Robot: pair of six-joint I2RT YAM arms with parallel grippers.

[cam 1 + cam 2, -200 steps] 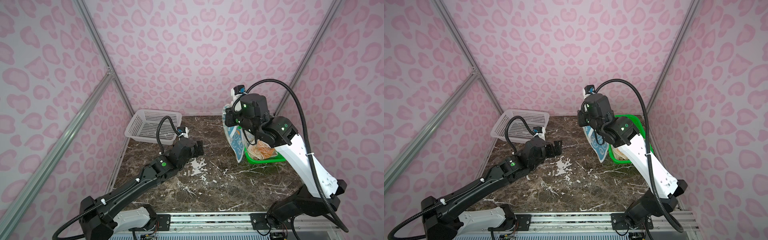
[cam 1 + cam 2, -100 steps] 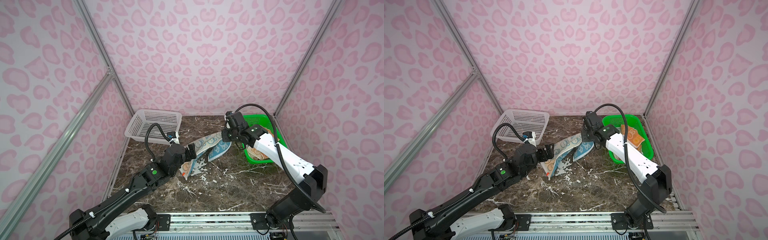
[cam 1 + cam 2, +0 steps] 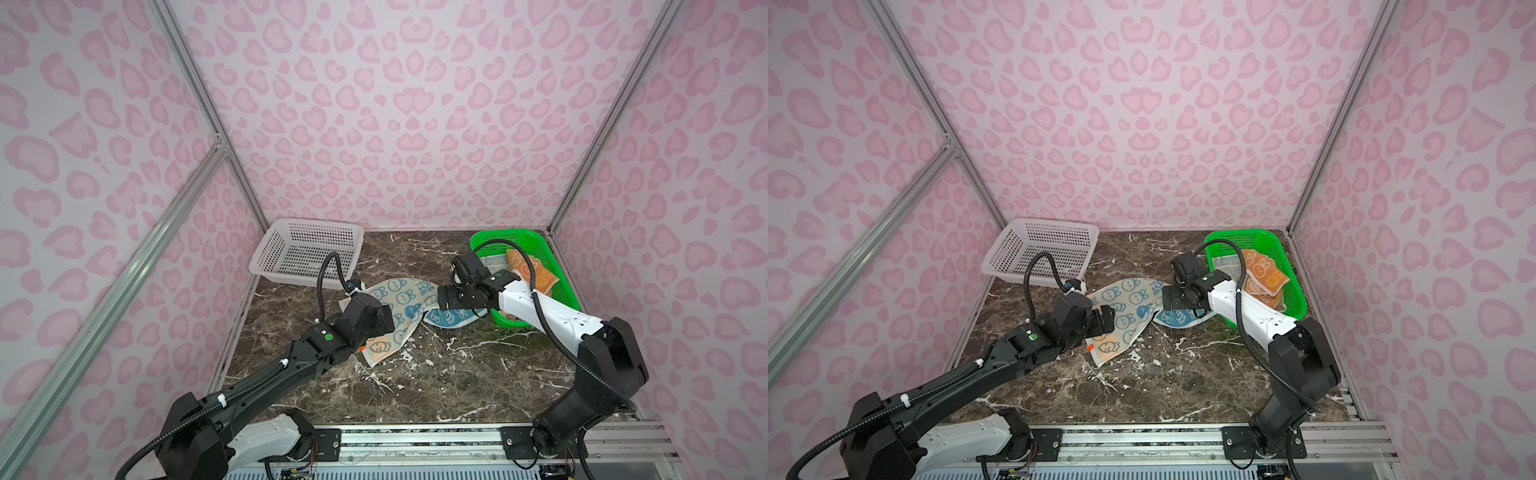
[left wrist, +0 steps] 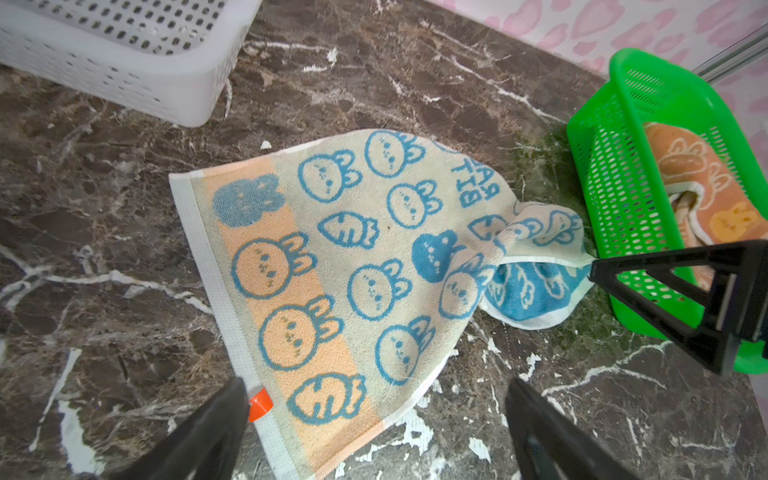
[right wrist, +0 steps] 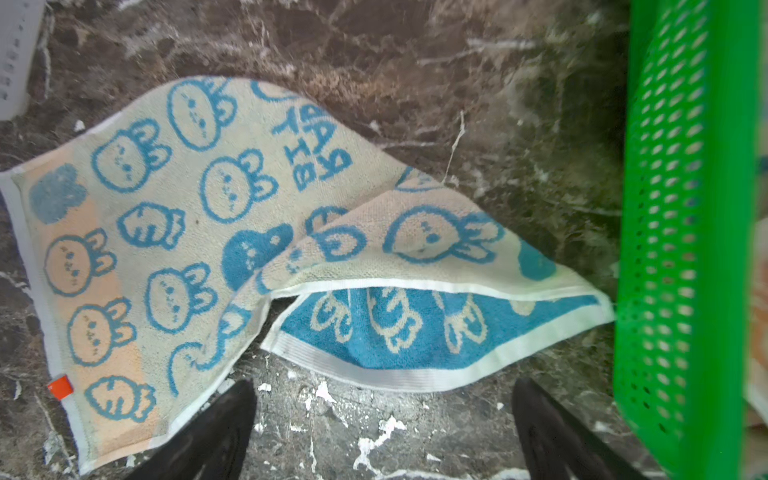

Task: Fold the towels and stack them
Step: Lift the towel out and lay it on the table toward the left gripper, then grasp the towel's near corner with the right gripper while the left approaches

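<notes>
With the left pincer (image 4: 376, 384) and right pincer (image 5: 384, 384) both spread and empty, the bunny towel (image 3: 399, 299) lies rumpled on the surface (image 3: 415, 386) just beneath them, so I'd flatten the flipped blue corner (image 5: 415, 332) by the right one before folding.

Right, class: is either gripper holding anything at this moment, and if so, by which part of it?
Nothing is held. The left gripper and the right gripper are both open, and the bunny towel lies on the table, one corner folded over.
</notes>
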